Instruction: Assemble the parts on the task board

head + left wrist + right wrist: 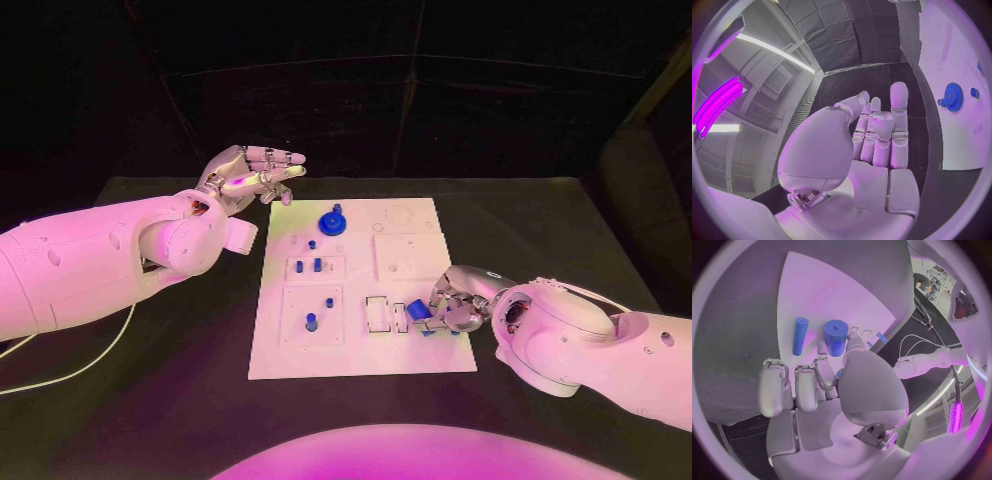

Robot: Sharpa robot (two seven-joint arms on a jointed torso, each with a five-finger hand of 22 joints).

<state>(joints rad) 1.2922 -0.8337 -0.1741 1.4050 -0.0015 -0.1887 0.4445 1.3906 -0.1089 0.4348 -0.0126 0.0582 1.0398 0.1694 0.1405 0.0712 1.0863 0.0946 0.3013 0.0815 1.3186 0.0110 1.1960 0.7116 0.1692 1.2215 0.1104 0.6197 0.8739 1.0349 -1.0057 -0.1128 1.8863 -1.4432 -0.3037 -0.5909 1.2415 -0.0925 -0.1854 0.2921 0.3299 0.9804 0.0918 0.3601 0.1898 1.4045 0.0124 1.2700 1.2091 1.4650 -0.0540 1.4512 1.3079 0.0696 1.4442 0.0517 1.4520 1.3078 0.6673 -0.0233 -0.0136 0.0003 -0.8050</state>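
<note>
— Two blue parts sit at the near right corner of the task board (274, 360), is that right?

— Yes. The right hand (459, 300) is lowered over that corner, its fingers curled around a short blue cylinder (836, 336), pinched upright. A thinner blue rod (799, 336) stands upright on the board just beside it, untouched.

— Why hold it upright?

— My guess is it's meant to drop end-first into one of the small slots (382, 314) next to the hand.

— Room to move there?

— Tight. The hand straddles the board's right edge, and the rod stands close enough to get knocked.

— Farther up the board?

— Small blue pegs (309, 266) stand in recessed panels along the left half; a blue gear (335, 220) sits near the far edge, on its post I think.

— And the other hand?

— The left hand (254, 178) hovers off the far left corner, fingers straight and slightly spread, holding nothing. It looks parked clear of the work, with bare black table (548, 215) all around.
</note>
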